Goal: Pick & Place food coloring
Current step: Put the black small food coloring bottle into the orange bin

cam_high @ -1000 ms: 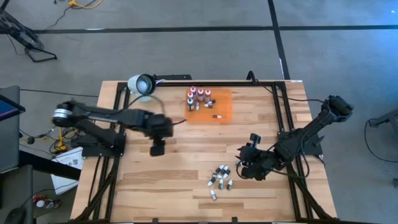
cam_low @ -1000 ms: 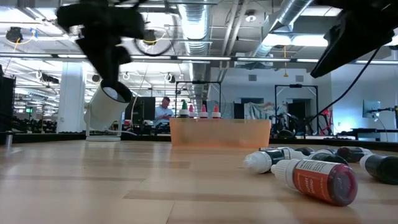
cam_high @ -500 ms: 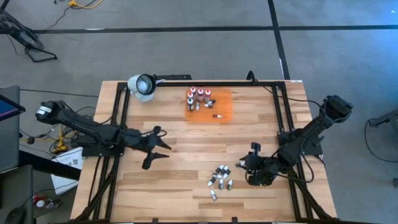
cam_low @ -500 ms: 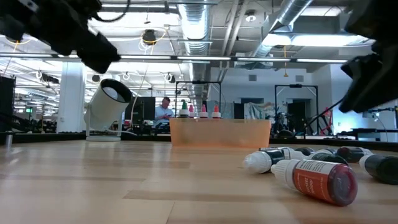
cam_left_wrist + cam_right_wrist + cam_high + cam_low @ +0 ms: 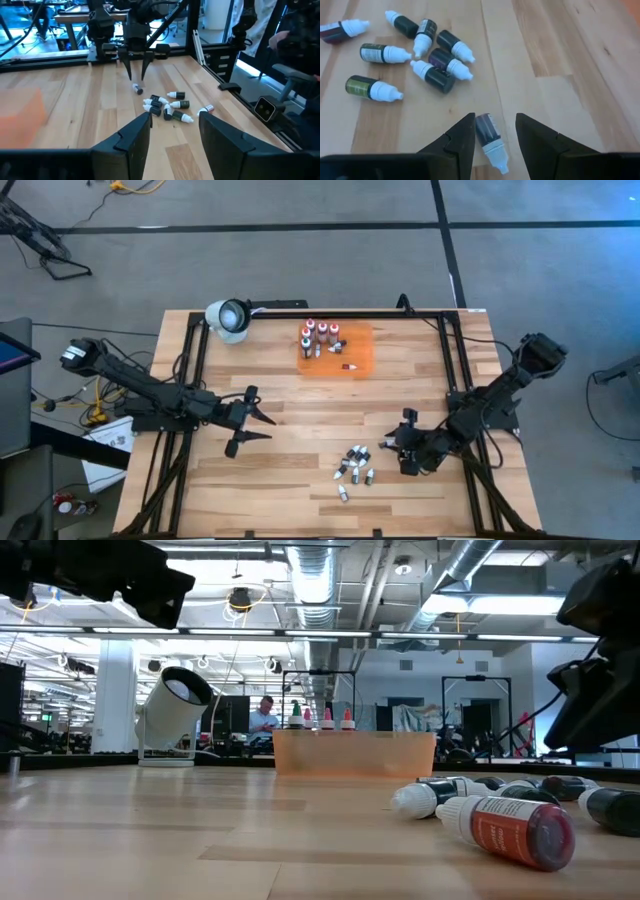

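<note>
Small dark food coloring bottles (image 5: 432, 55) with white caps, lying scattered, right tool (image 5: 493, 136) open over one, left tool (image 5: 173, 131) open

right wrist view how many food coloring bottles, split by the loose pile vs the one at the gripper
bottles lying in the loose pile on the wooden table: 8
bottle lying between the open fingers of the right gripper, not gripped: 1
total: 9

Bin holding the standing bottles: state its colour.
Orange bin, clearest in the high view.
</note>
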